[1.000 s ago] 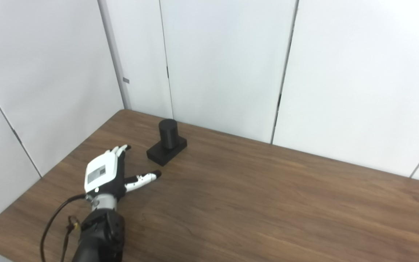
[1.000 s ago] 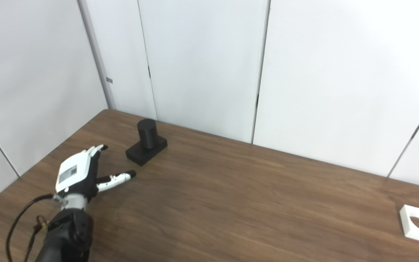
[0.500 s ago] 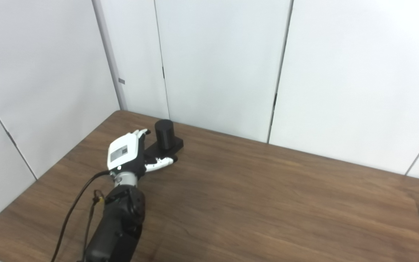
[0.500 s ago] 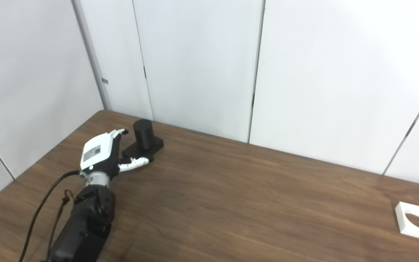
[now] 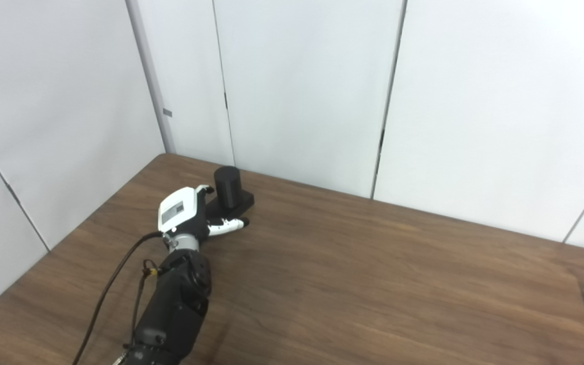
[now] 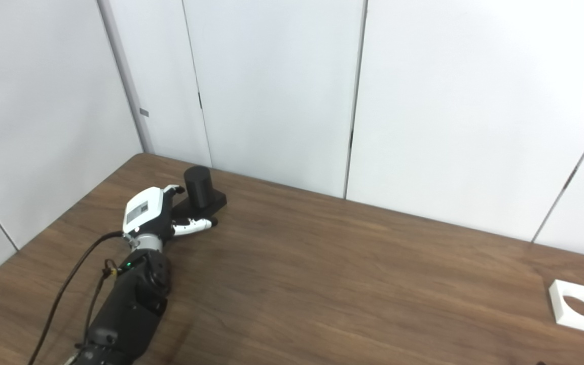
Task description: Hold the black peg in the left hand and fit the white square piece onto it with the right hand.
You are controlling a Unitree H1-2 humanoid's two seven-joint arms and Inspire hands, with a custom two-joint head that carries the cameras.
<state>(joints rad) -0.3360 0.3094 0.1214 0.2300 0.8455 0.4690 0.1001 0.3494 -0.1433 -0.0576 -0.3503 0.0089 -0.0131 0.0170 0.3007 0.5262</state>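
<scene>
The black peg [image 5: 227,186], a short cylinder on a flat black base, stands at the table's far left near the wall. My left hand [image 5: 186,219] is open at the near-left side of the base, fingers [image 5: 204,189] beside the cylinder and thumb [image 5: 227,225] stretched along the base's front. I cannot tell if it touches. The white square piece [image 6: 581,307] with a round hole lies flat at the table's far right edge. My right hand is not in view.
The brown wooden table [image 5: 353,274] meets white wall panels [image 5: 302,91] at the back. A black cable [image 5: 114,274] hangs beside my left forearm.
My left hand has moved forward and right from the open table to the peg's base, fingers now beside the cylinder. The camera shifted slightly. The peg and white piece stayed put.
</scene>
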